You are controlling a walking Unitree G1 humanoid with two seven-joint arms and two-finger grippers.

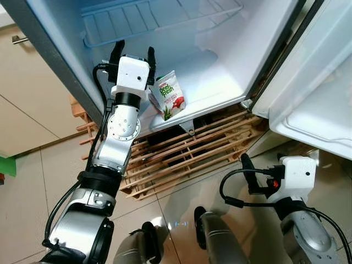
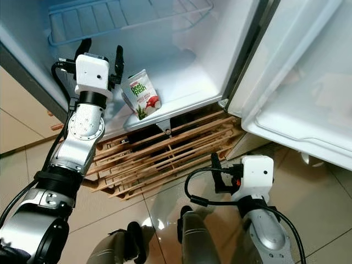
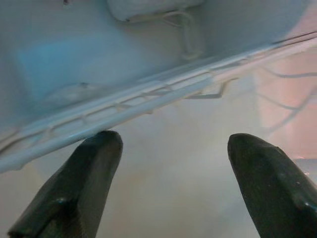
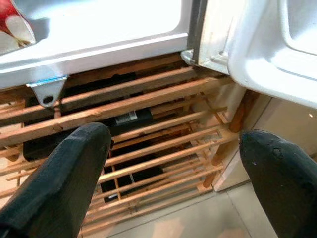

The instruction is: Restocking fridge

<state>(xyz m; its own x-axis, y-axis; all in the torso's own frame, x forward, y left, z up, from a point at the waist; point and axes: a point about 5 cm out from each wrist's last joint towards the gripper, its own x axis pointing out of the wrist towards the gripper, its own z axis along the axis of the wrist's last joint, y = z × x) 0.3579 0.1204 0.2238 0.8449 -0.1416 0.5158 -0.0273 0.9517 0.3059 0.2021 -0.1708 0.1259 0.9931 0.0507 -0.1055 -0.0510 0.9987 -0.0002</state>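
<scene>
Nearest, low on the right, the right pincer (image 1: 246, 165) hangs idle above the tiled floor (image 1: 33, 181), its 2 black fingers spread with nothing between them; its wrist view looks past them at the wooden slatted pallet (image 4: 148, 134) that the fridge stands on.

Farther in, the pallet's slats run under the fridge's front lip. The open fridge door (image 1: 313, 82) swings out to the right, its inner shelves white.

Beyond the lip, on the fridge floor (image 2: 187, 82), stands the juice carton (image 1: 168, 94), green and white with red fruit printed low on its face. It leans a little and sits close to the front edge, towards the left of the compartment.

Just left of the carton is the left pincer (image 1: 133, 55), reached inside the fridge with its 2 fingers spread and holding nothing. They point towards the back wall, apart from the carton. Its wrist view shows the wire shelf (image 3: 124, 106) ahead and above the fingertips.

Judging by this, the carton has been set down and the step in hand is clearing the arm. To do that well, keep the fingers apart, draw the wrist straight back along its line of entry, and stay clear of the carton on the right, since a nudge so near the lip could tip it out. Keep below the wire shelf while backing out.
</scene>
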